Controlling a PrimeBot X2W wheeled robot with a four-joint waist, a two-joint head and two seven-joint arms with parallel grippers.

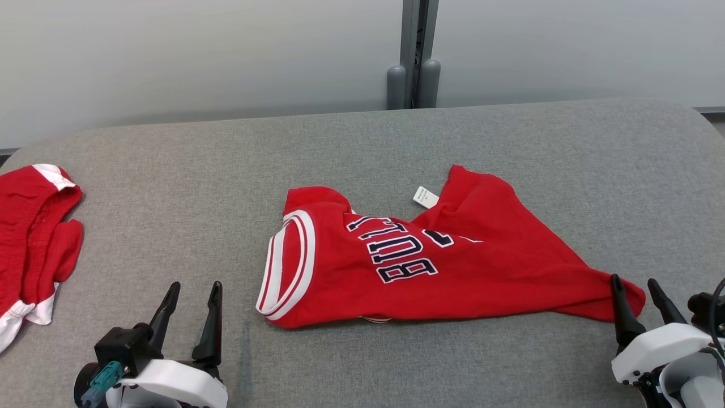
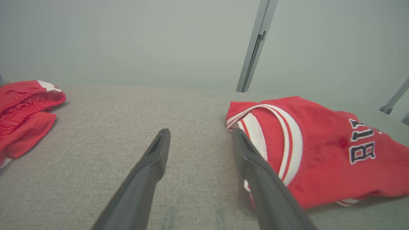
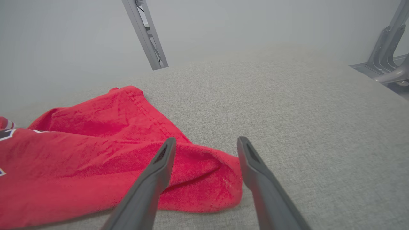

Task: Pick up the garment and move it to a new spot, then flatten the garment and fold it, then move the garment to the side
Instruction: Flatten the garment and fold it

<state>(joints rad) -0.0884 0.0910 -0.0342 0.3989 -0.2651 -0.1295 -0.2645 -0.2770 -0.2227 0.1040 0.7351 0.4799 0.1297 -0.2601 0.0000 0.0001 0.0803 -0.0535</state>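
Red jersey: lies crumpled in the middle of the grey table, dark white-edged letters facing up, a small white tag at its far edge, and a white-striped opening at its left end.

My left claw: lower left, over bare table. It is spread wide with nothing between its fingers. In my left wrist view the striped opening sits just beside one finger.

My right claw: lower right, also spread wide. Its two fingers stand on either side of the jersey's pointed right corner, which lies slack on the table and is not pinched.

Red shorts: white-trimmed, bunched at the table's left edge, well apart from the jersey.
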